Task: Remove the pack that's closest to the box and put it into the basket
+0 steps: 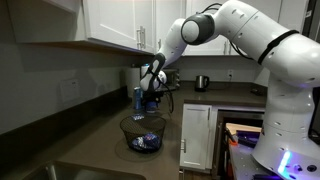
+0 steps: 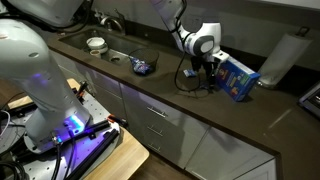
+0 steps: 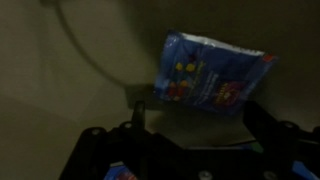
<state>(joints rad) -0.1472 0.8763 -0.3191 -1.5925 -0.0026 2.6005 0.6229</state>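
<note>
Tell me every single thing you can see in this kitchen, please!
box: one, blue, on the counter beside the gripper
basket: one, dark mesh, on the counter by the sink
pack: several, blue, in the basket and on the counter near the box
roll: one, white, beyond the box
bowl: one, white, in the sink
sink: one, grey, set in the counter
counter: one, dark
arm: one, white
gripper: one, black, by the box; open or shut unclear
</note>
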